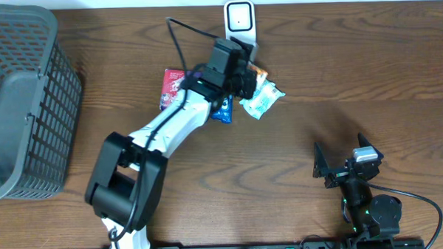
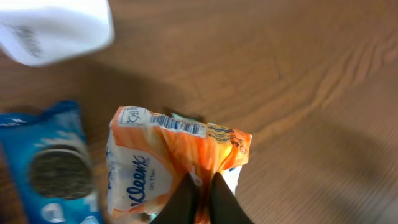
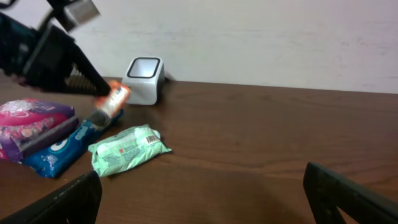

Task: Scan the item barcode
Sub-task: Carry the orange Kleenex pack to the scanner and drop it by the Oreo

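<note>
My left gripper (image 2: 202, 193) is shut on the crumpled edge of an orange and white Kleenex pack (image 2: 155, 155), whose barcode (image 2: 178, 125) faces up near its far edge. The pack (image 1: 258, 75) hangs just in front of the white barcode scanner (image 1: 240, 20) at the table's back edge. In the right wrist view the pack (image 3: 113, 98) sits left of the scanner (image 3: 145, 78). My right gripper (image 3: 208, 196) is open over bare wood at the front right, with nothing between its fingers.
A green tissue pack (image 1: 263, 101) lies right of a blue Oreo pack (image 1: 222, 110), with a pink pack (image 1: 172, 88) further left. A grey mesh basket (image 1: 21, 102) stands at the far left. The wall runs behind the scanner.
</note>
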Controlling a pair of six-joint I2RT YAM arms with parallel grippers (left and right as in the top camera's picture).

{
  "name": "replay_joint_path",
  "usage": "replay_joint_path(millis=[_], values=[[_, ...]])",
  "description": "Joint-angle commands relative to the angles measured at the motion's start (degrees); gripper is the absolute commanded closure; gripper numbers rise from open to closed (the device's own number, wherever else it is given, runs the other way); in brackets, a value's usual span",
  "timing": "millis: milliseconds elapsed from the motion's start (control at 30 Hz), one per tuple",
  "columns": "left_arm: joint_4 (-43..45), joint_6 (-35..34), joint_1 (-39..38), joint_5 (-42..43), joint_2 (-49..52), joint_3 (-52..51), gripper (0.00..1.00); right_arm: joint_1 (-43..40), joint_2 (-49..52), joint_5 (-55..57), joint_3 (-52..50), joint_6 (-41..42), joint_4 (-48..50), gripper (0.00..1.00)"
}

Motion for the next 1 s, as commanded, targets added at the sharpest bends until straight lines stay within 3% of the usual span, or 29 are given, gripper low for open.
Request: replay_joint_path(millis=[0,100,133,500,667,767,967], values=[[-0.2,0.9,-1.5,-0.5,0.1,-0.2,0.59,0.8,-0.3,-0.5,0.0,-0.2,-0.2,0.01],[-0.5,0.9,-1.9,-0.5,0.1,-0.2,0.28,0.8,-0.3,-0.5,0.0,-0.2,-0.2,0.01],[-0.5,0.9,-1.9,-0.5,0.0,-0.2,0.23,0.8,-0.3,-0.5,0.0,-0.2,-0.2,0.01],[-7.0,0.9,4.6,-0.6,-12.5,-0.2,0.21,0.8,-0.3,-0.5,0.0,-0.2,-0.2,0.01],[-15.6,0.9,12.8,-9.0,-21.4,-0.2,0.02,0.8,-0.3,-0.5,0.0,-0.2,-0.2,0.01],[-20.4,0.9,18.3,-13.4,-24.7,-0.2,0.02,0.8,-0.3,-0.5,0.0,-0.2,-0.2,0.01],[-24.7,0.9,27.6,-13.5,-25.4,-0.2,0.02,0.8,-0.3,-0.5,0.0,-0.2,-0.2,0.01]])
